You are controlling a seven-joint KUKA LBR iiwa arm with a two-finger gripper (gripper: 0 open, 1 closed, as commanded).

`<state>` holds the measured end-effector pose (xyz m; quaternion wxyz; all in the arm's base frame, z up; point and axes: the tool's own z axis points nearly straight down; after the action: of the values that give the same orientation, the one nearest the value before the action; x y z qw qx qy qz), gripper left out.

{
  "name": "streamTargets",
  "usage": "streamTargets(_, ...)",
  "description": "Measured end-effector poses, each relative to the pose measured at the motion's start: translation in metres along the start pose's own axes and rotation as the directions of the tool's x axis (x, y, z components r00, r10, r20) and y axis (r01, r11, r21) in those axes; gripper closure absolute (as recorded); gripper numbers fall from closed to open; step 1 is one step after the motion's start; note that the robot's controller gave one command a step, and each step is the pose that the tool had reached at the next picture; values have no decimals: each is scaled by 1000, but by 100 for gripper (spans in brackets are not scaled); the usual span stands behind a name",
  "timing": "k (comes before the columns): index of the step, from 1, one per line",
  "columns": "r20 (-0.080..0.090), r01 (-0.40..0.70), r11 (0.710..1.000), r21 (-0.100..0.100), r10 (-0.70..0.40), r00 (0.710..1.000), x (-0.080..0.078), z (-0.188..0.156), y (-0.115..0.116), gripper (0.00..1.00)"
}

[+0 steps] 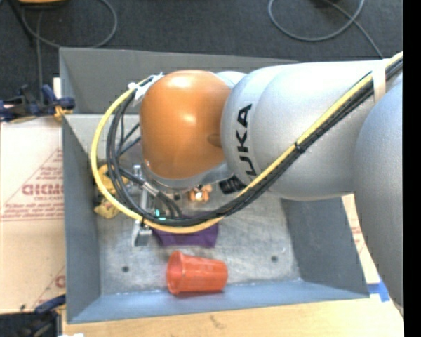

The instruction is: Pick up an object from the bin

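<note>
Purple flat piece (189,238) — on the bin (266,255) floor near its middle, partly under the arm's wrist, nearest the gripper (144,230). The orange cover (182,121) and looped cables (116,153) hide the gripper; whether it is open or closed cannot be told. Orange-red cup (196,274) — on its side just beside the purple piece, by the near wall. Yellow-and-black item (107,196) at the left wall. Dark floor (196,12) surrounds the bin.

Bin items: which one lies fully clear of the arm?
The orange-red cup, on its side, lowest in view; the purple thing sits partly under the arm.
</note>
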<state>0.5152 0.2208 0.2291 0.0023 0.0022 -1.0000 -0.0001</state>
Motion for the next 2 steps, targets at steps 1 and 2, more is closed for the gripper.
streamTargets(1, 7, -4, 1000, -2, 4, 1000, -2, -4, -1, 0)
streamTargets(2, 12, -72, 997, -4, 72, 997, -24, 58, -40, 0)
